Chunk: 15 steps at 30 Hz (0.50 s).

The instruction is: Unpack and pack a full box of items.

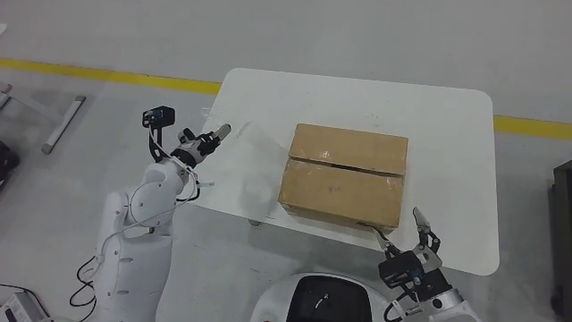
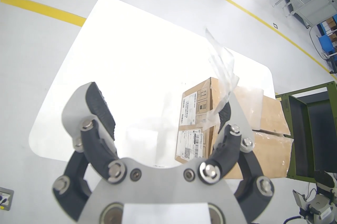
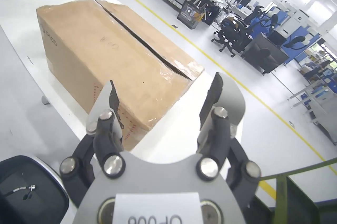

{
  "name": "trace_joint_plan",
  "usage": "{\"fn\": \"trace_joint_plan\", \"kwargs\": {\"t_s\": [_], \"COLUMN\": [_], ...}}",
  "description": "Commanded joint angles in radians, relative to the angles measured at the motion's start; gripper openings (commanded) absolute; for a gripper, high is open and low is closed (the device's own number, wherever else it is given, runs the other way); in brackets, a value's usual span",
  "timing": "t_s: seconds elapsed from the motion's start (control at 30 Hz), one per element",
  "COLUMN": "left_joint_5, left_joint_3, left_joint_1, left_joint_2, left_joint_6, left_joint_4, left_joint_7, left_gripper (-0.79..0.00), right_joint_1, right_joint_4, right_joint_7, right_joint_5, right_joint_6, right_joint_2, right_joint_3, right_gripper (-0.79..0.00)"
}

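**Wide open on both sides, cardboard box (image 1: 344,174) parked in the middle**

The left gripper (image 2: 160,101) has its fingers spread, a clear tape strip (image 2: 222,69) clinging to one. The right gripper (image 3: 164,83) is spread too, lower right of the top view by a box corner. The cardboard box sits center frame on the white table (image 1: 447,116).

You've got a white table (image 1: 447,125) with rounded corners. One cardboard box (image 1: 344,174) rests flat on it, nearer the robot's edge than the far one. The box's top flaps are down, with a dark slit running between them.
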Motion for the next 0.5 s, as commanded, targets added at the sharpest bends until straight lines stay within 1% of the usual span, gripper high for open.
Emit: {"fn": "trace_joint_plan", "kwargs": {"t_s": [0.0, 0.1, 0.2, 0.27, 0.37, 0.47], "left_joint_5": [-0.006, -0.014, -0.022, -0.028, -0.032, -0.032], "left_joint_3": [-0.008, -0.010, -0.007, -0.005, -0.001, 0.007], "left_joint_1": [0.011, 0.018, 0.023, 0.024, 0.026, 0.025], "left_joint_2": [0.002, 0.004, 0.007, 0.008, 0.009, 0.012], "left_joint_6": [0.002, 0.004, 0.009, 0.018, 0.029, 0.035], "left_joint_4": [-0.010, -0.015, -0.018, -0.021, -0.026, -0.027], "left_joint_7": [0.001, 0.005, 0.009, 0.018, 0.029, 0.037], "left_gripper": [0.000, 0.000, 0.000, 0.000, 0.000, 0.000], "right_joint_1": [0.008, 0.033, 0.069, 0.080, 0.063, 0.037], "right_joint_4": [0.014, 0.032, 0.058, 0.061, 0.032, 0.015], "right_joint_7": [0.016, 0.035, 0.080, 0.093, 0.082, 0.068], "right_joint_5": [-0.039, -0.070, -0.161, -0.193, -0.129, -0.123], "right_joint_6": [0.038, 0.078, 0.126, 0.140, 0.076, 0.026], "right_joint_2": [0.000, -0.005, -0.009, -0.011, -0.010, -0.003], "right_joint_3": [-0.004, -0.030, -0.061, -0.088, -0.096, -0.074], "right_gripper": [-0.126, -0.142, -0.172, -0.169, -0.132, -0.089]}}
